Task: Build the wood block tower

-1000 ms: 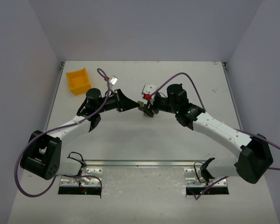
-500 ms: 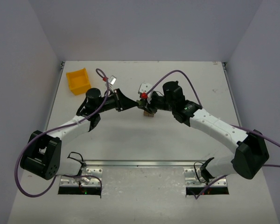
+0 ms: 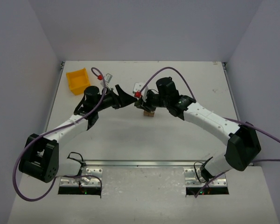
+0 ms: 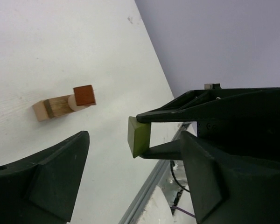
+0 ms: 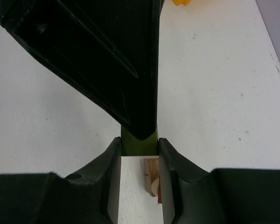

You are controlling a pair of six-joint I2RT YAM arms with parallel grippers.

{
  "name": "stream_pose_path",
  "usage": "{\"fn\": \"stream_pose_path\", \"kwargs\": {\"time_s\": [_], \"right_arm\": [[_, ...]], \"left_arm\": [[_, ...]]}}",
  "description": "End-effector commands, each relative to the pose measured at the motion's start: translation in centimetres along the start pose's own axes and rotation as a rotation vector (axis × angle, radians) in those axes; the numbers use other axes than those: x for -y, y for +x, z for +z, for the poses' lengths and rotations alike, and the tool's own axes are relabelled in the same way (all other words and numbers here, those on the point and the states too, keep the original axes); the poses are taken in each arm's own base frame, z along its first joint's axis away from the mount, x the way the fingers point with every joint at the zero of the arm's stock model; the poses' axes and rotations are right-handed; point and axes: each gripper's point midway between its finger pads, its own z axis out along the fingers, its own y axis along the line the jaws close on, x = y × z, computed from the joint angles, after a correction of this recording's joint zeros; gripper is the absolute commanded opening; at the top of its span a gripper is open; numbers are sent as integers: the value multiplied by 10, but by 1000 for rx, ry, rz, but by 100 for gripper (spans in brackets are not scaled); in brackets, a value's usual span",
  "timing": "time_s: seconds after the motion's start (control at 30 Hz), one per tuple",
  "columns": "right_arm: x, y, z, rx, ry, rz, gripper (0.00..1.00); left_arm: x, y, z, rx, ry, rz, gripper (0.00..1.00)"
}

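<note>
The wood block tower [image 4: 65, 105] is a short stack of tan pieces, a darker block and a dark red cube [image 4: 84, 94] on the white table; it also shows as the tower [image 3: 150, 113] in the top view and as tan wood [image 5: 151, 170] under the right fingers. An olive-green block [image 4: 139, 136] hangs in the air above the table. My right gripper [image 5: 139, 150] is shut on this green block [image 5: 139, 145]. My left gripper [image 4: 133, 136] stands open around it, both fingers well clear. The two grippers meet just left of the tower, left gripper [image 3: 127, 99] facing right gripper [image 3: 141, 105].
A yellow plastic bin [image 3: 78, 80] sits at the table's far left. A metal rail [image 3: 144, 163] runs along the near edge between the arm bases. Purple cables loop over both arms. Grey walls close in the table on three sides.
The left gripper has opened and let go of the olive-green block. The right gripper has closed on it. The right arm has swung leftward over the tower.
</note>
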Motion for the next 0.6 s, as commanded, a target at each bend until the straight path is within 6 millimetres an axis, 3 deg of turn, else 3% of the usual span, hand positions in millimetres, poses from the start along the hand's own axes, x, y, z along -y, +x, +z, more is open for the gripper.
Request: {"fn": "stream_pose_path", "kwargs": {"time_s": [0.0,0.07,0.2,0.57], "right_arm": [[9,-4,8,-31,-40,-68,0],[12,-2,11,-59,-58,-82,0],[21,12,33,-139,-100,-83,0],[31,72,59,-388,-158,-78,1]], "left_arm": [[-27,-49,-21,162,-156,-2,83],[-48,-61,-31,215,-247,-24,96],[-78,-74,-48,283,-381,-36,100],[-98,-89,-64,363,-508,4,100]]}}
